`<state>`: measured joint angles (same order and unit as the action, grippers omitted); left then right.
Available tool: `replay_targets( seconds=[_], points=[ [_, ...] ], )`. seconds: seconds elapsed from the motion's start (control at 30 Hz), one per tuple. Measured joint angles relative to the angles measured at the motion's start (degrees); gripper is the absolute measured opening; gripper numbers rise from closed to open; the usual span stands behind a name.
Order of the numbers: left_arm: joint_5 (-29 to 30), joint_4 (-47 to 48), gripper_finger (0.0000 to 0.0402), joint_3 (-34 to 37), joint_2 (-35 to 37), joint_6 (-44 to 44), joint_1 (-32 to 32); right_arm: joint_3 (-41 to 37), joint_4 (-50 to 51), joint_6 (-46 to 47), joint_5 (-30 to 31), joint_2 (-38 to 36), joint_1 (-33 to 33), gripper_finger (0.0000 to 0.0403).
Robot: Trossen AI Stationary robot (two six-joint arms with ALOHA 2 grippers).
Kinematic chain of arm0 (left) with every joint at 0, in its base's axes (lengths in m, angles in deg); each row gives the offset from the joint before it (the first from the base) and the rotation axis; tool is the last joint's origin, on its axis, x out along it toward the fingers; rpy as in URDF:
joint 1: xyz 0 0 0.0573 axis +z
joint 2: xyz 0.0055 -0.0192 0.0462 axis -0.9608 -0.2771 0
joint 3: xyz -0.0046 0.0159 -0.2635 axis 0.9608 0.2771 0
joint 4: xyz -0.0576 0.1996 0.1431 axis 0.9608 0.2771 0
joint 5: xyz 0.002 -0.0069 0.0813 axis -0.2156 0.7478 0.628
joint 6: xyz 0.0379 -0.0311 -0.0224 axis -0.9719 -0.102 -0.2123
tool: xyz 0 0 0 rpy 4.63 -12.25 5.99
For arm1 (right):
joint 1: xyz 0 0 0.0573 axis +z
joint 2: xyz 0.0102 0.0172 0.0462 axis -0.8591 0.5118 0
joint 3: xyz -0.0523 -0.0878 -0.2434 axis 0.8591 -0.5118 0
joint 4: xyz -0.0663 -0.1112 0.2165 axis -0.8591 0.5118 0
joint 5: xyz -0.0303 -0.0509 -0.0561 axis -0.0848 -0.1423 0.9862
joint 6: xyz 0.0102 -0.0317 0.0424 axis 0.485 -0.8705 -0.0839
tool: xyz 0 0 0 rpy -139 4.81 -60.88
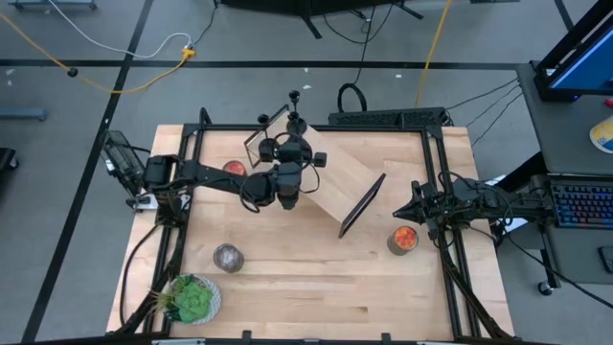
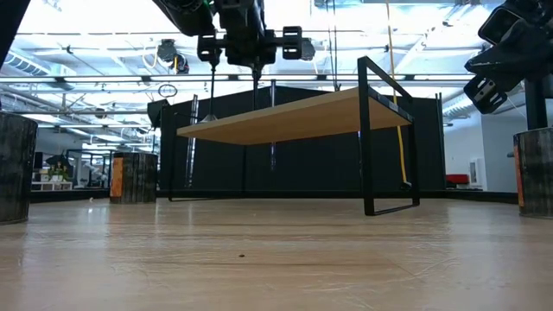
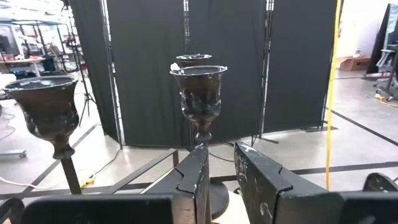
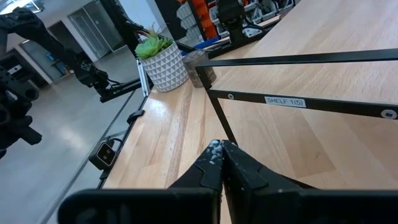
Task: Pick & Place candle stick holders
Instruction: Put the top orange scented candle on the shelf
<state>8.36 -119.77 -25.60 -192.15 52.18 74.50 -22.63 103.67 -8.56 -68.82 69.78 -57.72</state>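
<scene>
Left gripper (image 1: 289,188) jaws part open and empty near a candle stick holder (image 3: 199,99) stem above the shelf (image 1: 340,177); right gripper (image 1: 407,208) clenched, empty, at right edge. Low view: holder (image 2: 211,82) standing on shelf. Right wrist: plant (image 4: 152,45) in white pot (image 4: 165,70), far corner; pot's base partly hidden.

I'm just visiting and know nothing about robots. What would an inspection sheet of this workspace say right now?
Surface: light wooden table carrying a small black-framed wooden shelf.
Job's things: dark goblet-topped candle stick holders at the shelf's far end, stems upright.
Clutter: potted green plant, a dark round jar and an orange-topped jar.
Grippers: left gripper raised over the shelf, fingers part open and empty near a holder's stem; right gripper shut, empty, at the table's right edge.
Cables: yellow and white cables on the floor behind the table.
Surroundings: dark partition panels behind, a keyboard on a side desk.
</scene>
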Motion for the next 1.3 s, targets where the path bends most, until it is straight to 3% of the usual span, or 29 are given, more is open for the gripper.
replay_targets(
  seconds=[0.23,0.63,0.77,0.83,1.07,1.3],
  points=[
    [0.01,-1.19,0.0086,0.0,-0.02,1.64,-3.2,0.0,0.0,-0.02,0.0,0.0,0.0,0.0],
    [-4.24,-15.09,0.0085,0.0,-0.02,-0.46,-15.94,0.0,-2.46,-0.95,0.0,-0.02,-0.02,0.0],
    [3.9,-14.95,0.0085,-1.72,-0.04,0.61,-21.11,0.0,-4.08,-1.09,0.0,-0.02,0.0,0.0],
    [7.36,-14.98,0.0085,-3.52,-0.04,-1.73,-23.54,0.0,-4.31,-1.09,0.0,-0.02,0.0,0.0],
    [7.53,-15.12,0.0085,-10.36,1.4,-16.46,-27.63,0.0,-4.32,-1.09,0.16,-0.02,-0.02,0.0],
    [7.54,-14.77,0.0085,-11.26,6.09,-26.63,-29.04,0.0,-4.33,-1.01,0.26,-0.02,-0.01,0.0]
  ],
)
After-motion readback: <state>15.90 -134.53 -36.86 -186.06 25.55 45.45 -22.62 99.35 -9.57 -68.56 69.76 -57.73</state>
